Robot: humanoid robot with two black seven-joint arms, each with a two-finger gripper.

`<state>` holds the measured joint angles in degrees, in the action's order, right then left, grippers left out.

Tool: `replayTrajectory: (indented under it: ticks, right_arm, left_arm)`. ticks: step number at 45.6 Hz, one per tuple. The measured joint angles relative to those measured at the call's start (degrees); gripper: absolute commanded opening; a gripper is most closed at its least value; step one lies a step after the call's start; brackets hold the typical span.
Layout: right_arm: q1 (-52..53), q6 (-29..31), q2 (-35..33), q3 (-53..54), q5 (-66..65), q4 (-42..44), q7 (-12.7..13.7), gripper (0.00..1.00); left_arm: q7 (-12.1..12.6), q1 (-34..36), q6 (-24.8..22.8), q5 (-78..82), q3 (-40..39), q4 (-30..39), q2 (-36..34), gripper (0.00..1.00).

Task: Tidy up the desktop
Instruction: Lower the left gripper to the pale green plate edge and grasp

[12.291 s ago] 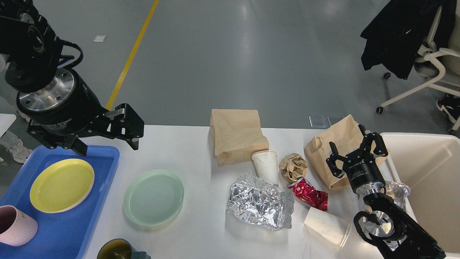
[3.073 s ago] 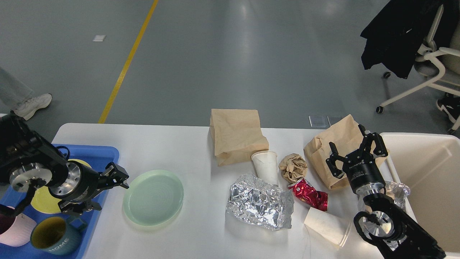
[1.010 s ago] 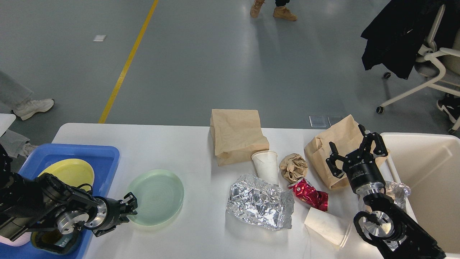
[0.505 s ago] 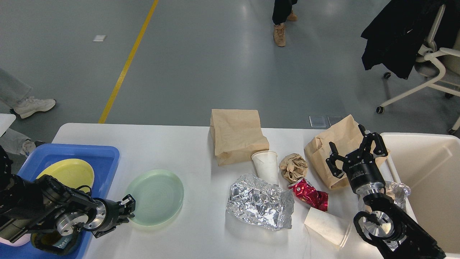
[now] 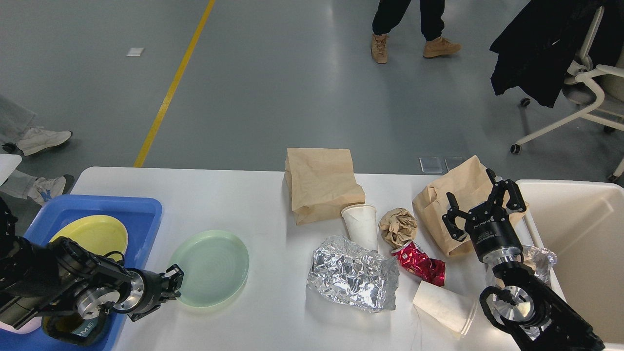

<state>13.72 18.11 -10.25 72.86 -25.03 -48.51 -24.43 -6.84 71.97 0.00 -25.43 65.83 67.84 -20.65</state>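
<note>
While the blue tray at the worktop's left end holds a yellow plate and a teal mug, the cream bin stands at the right end. Left gripper meets the green plate's near rim, its spread unclear. Right gripper hovers, fingers apart, over a paper bag.

The left arm is hiding most of a dark mug; the picture's edge is cropping the cream bin.
</note>
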Motion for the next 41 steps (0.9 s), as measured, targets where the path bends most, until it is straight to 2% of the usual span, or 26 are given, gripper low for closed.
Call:
replayTrajectory:
  ticks: [34, 41]
  right_arm:
    - [0.01, 0.00, 0.01, 0.00, -0.02, 0.00, 0.00, 1.00]
    - [0.01, 0.00, 0.01, 0.00, -0.02, 0.00, 0.00, 1.00]
  left_arm:
    - [-0.44, 1.44, -0.74, -0.66, -1.67, 1.07, -1.14, 0.00]
    - [0.17, 4.75, -0.81, -0.66, -0.87, 4.27, -2.80, 0.00]
